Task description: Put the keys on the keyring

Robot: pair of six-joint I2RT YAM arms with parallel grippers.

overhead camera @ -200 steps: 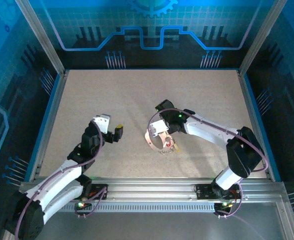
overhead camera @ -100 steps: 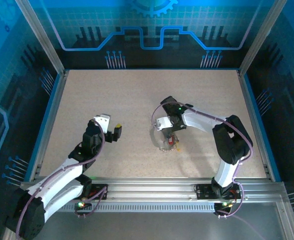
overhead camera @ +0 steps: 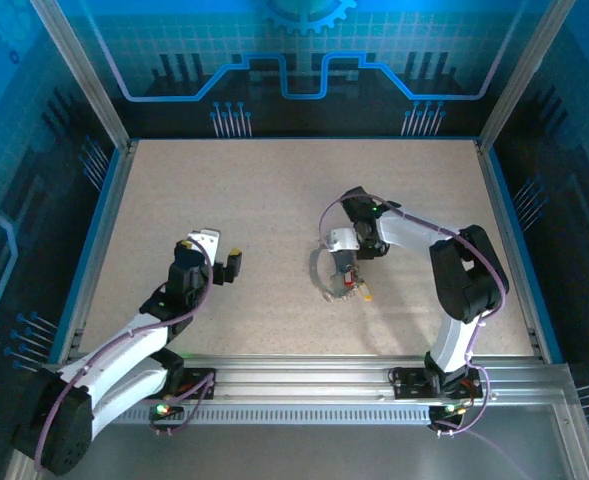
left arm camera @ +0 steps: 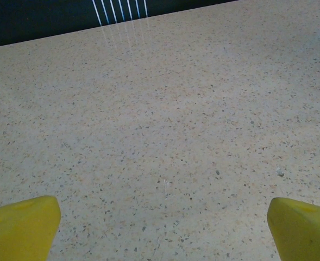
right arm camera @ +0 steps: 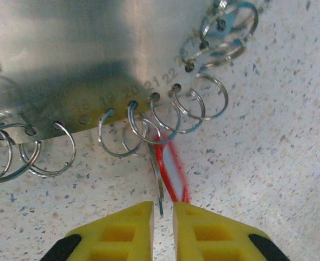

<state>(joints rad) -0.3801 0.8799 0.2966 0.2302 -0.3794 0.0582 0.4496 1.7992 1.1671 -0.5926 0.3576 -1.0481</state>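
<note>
Right fingers nearly shut with a thin slit between; can't tell if pinching. The red-tagged key sits at their tips, long axis running straight ahead to the keyring just beyond. Left fingers spread wide, empty, well apart.

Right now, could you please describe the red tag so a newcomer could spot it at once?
On the table, find the keyring, a steel band with numbered holes. From the small rings along its edge, the red tag trails toward the right end effector; it alone is red amid silver.
</note>
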